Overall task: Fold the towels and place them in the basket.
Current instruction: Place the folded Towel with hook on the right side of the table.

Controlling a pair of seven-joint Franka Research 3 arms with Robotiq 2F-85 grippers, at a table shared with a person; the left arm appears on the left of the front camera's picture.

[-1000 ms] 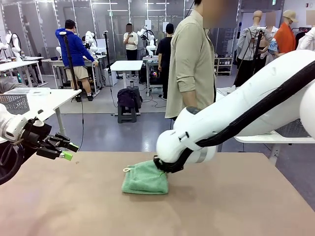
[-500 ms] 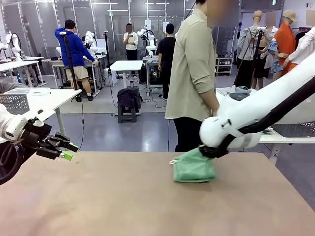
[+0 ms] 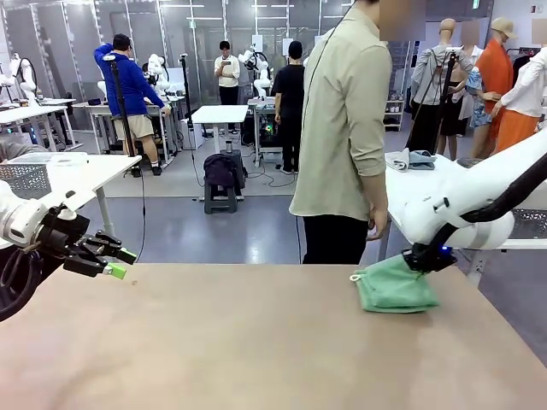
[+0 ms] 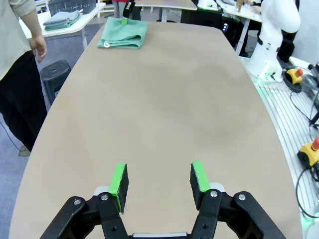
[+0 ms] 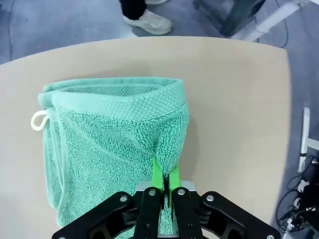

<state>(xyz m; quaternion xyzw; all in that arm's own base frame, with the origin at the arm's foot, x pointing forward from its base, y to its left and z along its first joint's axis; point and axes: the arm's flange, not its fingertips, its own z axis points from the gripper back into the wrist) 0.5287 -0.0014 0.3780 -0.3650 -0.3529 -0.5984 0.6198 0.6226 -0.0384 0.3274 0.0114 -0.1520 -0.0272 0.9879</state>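
R gripper [image 5: 164, 174] clamps green towel [image 5: 109, 129], seemingly on table [image 5: 239, 99].

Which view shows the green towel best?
The right wrist view: the towel is close up, folds and loop clear, pinched by the right tool. The front view shows it small; the left wrist view, even smaller.

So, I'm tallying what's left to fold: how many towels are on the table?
1. The green towel lies folded near the far right edge of the table, one edge pinched in the right gripper. Others may lie beyond the camera views.
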